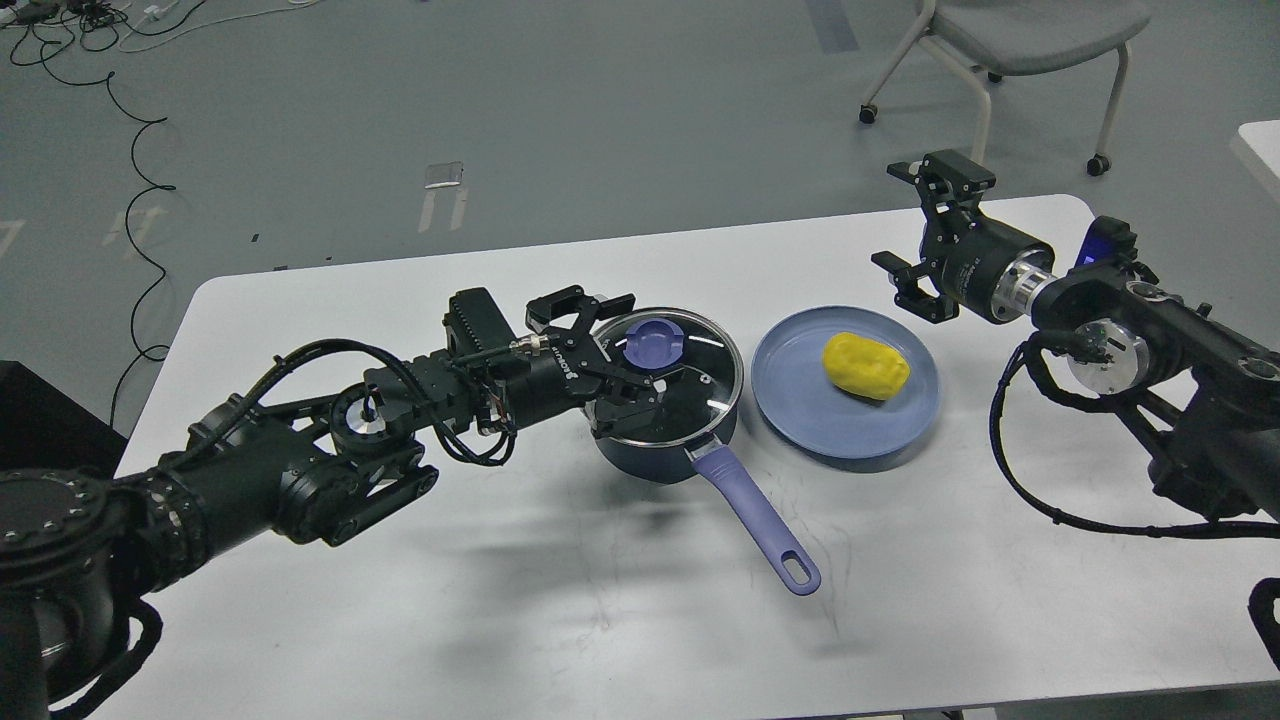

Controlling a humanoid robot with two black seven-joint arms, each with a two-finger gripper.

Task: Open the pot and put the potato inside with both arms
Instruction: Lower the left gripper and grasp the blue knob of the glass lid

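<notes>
A dark blue pot [660,455] with a long purple handle [755,515] stands mid-table. Its glass lid [690,395] is on, with a purple knob [655,345] on top. My left gripper [638,343] is open over the lid's left side, one finger behind the knob and one in front, not closed on it. A yellow potato [865,365] lies on a blue plate [800,395] to the right of the pot. My right gripper [908,225] is open and empty, in the air above and behind the plate's right edge.
The white table [500,600] has bare surface in front of the pot and plate. The pot handle points toward the front right. A grey chair [1030,30] stands on the floor behind the table's right end. Cables [130,120] lie on the floor at far left.
</notes>
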